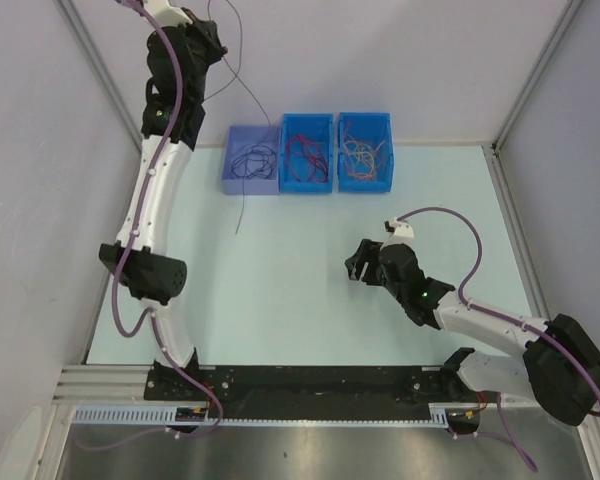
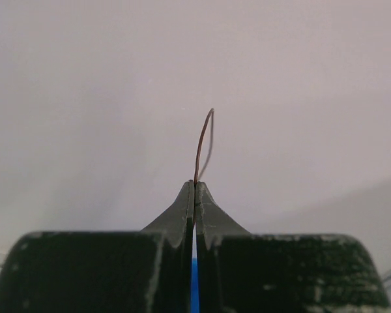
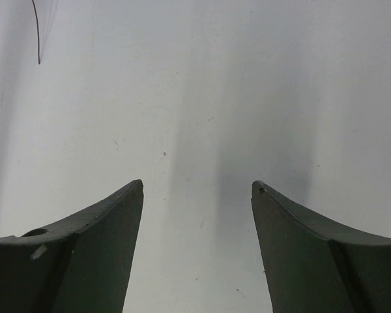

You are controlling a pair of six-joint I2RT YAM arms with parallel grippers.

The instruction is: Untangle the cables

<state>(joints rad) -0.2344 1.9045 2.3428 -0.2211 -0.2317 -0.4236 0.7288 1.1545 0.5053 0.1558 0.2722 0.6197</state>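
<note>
My left gripper (image 1: 212, 42) is raised high at the back left and is shut on one thin dark cable (image 1: 252, 100). In the left wrist view a short end of that cable (image 2: 202, 140) curls up out of the closed tips of the left gripper (image 2: 195, 184). The strand hangs down across the purple bin, and its free end (image 1: 239, 222) reaches the table. My right gripper (image 1: 358, 262) stands open low over the middle of the table, with nothing between its fingers (image 3: 197, 186). The cable's tip (image 3: 37, 32) shows at the top left of the right wrist view.
Three bins stand in a row at the back. A purple bin (image 1: 250, 187) holds dark cables (image 1: 252, 158). The middle blue bin (image 1: 308, 187) holds red cables (image 1: 306, 152). The right blue bin (image 1: 366, 186) holds orange cables (image 1: 364, 150). Walls enclose the table on three sides.
</note>
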